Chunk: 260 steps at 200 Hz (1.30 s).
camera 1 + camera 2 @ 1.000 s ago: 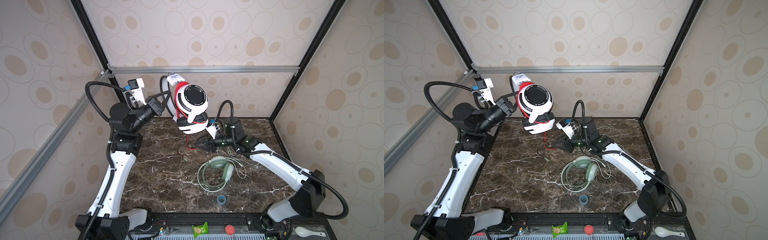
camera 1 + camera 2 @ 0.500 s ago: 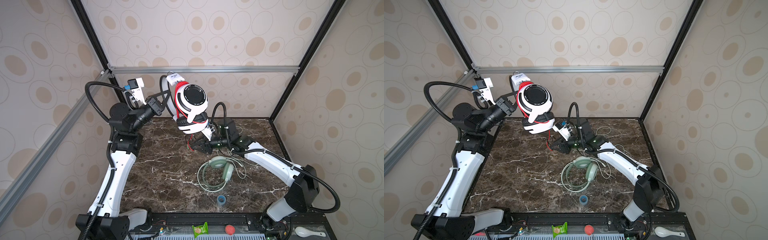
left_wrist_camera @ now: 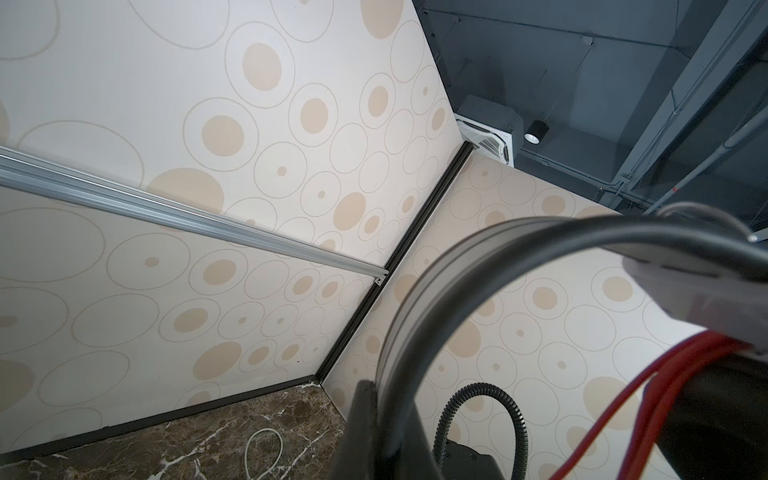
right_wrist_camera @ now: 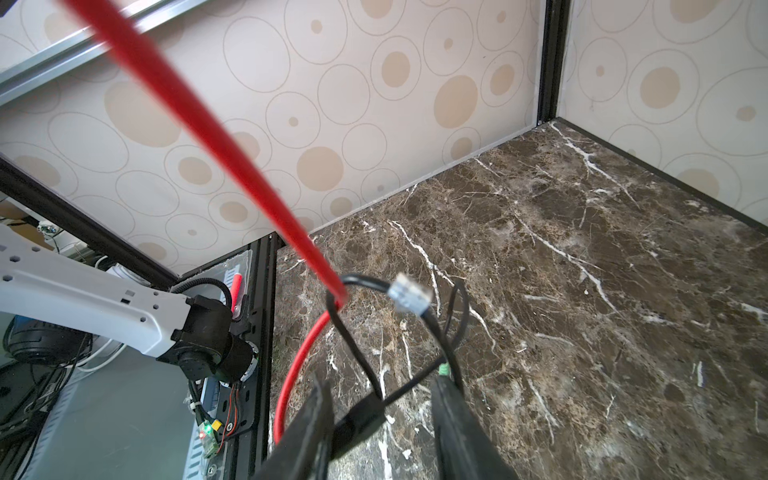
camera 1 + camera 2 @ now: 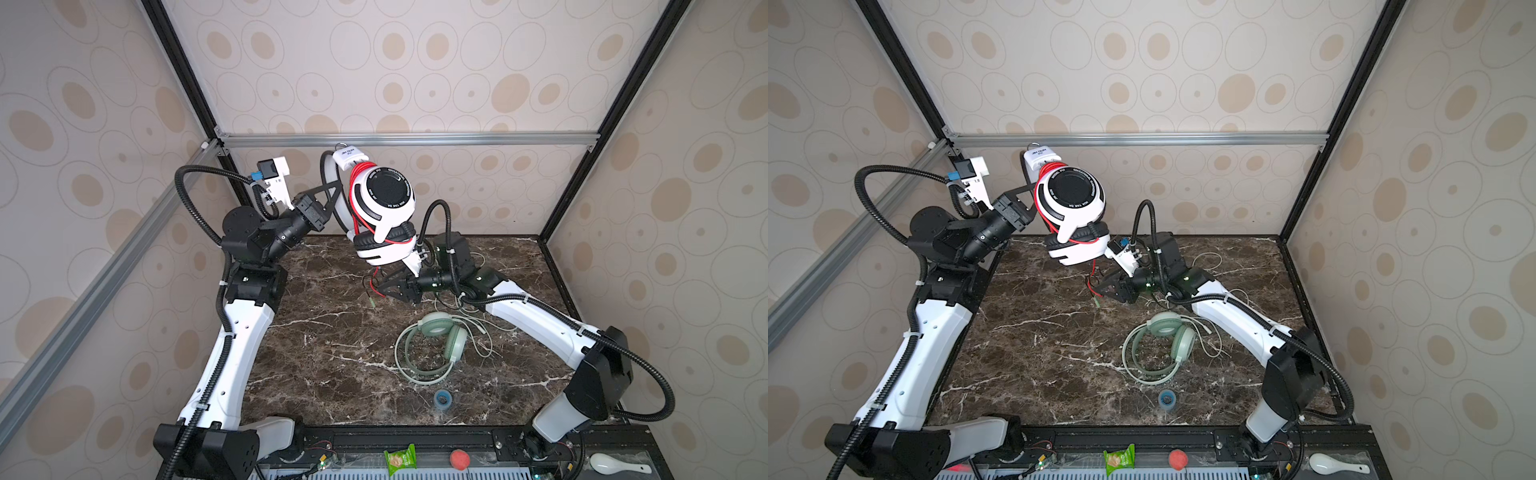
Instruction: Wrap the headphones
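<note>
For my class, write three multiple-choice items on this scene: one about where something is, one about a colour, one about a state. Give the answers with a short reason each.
1. Where are the mint green headphones?
A) lying on the table
B) hanging from the rail
C) inside a box

2. What colour is the cable wound on the white-and-black headphones?
A) blue
B) red
C) yellow

3. The white-and-black headphones are:
A) lying on the table
B) stacked on the green pair
C) held up by the left gripper

Answers:
1 A, both top views show them flat on the marble.
2 B, red turns run round the ear cup.
3 C, its shut jaws pinch the headband above the table.
</note>
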Motion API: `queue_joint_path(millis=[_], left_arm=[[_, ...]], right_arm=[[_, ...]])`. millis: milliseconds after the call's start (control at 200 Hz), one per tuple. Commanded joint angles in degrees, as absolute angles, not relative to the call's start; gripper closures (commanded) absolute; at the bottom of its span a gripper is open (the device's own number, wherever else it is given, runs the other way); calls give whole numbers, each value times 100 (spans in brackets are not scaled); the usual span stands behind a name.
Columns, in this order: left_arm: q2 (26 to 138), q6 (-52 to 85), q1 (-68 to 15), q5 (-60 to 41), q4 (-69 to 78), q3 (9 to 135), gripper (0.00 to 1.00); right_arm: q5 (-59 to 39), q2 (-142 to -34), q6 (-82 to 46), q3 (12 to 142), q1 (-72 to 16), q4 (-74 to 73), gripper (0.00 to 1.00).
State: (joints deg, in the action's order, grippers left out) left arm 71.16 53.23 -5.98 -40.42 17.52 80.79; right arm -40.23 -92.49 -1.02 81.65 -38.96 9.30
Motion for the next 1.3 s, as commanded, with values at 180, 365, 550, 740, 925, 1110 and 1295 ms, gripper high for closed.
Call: queue_joint_path(millis=[180,365,550,740,925,1110,1295], left_arm=[[7022,5755,-562,-3938,2342,8095,100],[6992,5808,-571,-3898,2403,8022,100],[6954,5832,-580,-3871,2391,7993,100],[6902,5888,-615,-3810,2441,7910,100],[6874,5902,-666,-3657,2417,7843,100],[6768,6096,-752,-3215,2575,7597,100],[6702,6038,-952,-2882,2432,7547,100]], right_arm=[[-4265,-9386,-161,8358,-4029,616,56],[-4245,-9477,-241,8410,-4147,463,51],[-3852,-9609,-303,8527,-4253,399,50],[-3714,-9749,-560,8595,-4320,36,51],[-3753,-9876,-814,8631,-4418,-411,52],[-3632,-9982,-774,8640,-4549,-537,53],[-3292,-10086,-730,8722,-4579,-497,58]])
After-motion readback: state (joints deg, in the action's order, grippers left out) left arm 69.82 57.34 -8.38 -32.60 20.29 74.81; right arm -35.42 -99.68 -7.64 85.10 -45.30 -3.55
